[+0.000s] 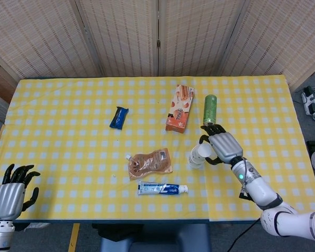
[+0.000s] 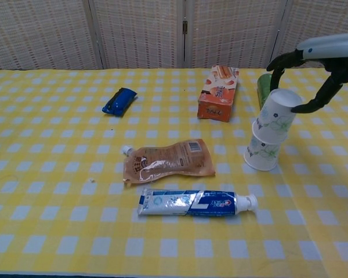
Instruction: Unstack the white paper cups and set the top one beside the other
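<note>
Two white paper cups with a green print stand upside down right of the table's middle. The lower cup (image 2: 262,154) rests on the yellow checked cloth. My right hand (image 2: 323,57) grips the top cup (image 2: 276,116), which is raised and tilted, its rim still over the lower cup's base. In the head view the right hand (image 1: 226,147) reaches in from the right, with the top cup (image 1: 203,151) at its fingertips. My left hand (image 1: 9,190) hangs at the table's near left corner, fingers apart and holding nothing.
A green can (image 2: 265,87) lies just behind the cups, and an orange box (image 2: 219,92) lies to its left. A brown pouch (image 2: 168,159) and a toothpaste tube (image 2: 194,202) lie left of the cups. A blue packet (image 2: 119,100) lies further left.
</note>
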{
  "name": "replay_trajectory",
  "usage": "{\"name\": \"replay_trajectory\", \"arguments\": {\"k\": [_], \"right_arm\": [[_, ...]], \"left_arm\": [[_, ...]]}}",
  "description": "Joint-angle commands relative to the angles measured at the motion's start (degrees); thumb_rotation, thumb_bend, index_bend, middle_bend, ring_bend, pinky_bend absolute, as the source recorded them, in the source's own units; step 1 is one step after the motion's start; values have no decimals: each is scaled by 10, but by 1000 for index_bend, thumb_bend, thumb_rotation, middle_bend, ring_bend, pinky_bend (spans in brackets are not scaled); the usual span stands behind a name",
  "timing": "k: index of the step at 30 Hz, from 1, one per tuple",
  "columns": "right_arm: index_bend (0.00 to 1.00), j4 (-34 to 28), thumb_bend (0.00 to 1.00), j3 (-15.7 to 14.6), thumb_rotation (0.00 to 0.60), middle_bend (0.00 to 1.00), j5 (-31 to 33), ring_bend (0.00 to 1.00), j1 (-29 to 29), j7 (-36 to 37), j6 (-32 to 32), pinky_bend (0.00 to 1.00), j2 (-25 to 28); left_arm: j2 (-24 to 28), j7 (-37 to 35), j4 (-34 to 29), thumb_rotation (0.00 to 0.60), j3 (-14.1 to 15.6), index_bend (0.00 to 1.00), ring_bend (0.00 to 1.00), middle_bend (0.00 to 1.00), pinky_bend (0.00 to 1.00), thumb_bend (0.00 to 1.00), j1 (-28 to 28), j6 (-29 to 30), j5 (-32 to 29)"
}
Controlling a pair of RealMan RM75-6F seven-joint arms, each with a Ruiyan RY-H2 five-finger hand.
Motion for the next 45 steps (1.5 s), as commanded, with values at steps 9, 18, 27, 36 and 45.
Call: {"name": "replay_trajectory", "arguments": {"k": [9,18,27,36,45], "right_arm": [[401,-40,355,-8,600,106,-104,40,-94,108,45,0,113],[408,64,354,-19,600,112,-106,39,-102,136,-3,0,42],[409,156,355,-21,600,115,-112,41,-97,132,-28,0,-42],[408,192,354,-15,600,116,-117,38,-100,137,-29,0,-80],[409,204,355,-8,600,116,-123,37,-100,140,-33,0,-96]], "left_arm": [[-3,-2,1,600,1,350,167,224,0,514,-2,-2,2],[-5,0,-3,600,5,350,167,224,0,514,-3,-2,9],[0,2,-6,600,7,350,166,224,0,514,4,3,5],[0,0,-3,600,8,349,166,224,0,514,5,2,3],[-1,-2,0,600,8,350,166,224,0,514,6,1,2]]}}
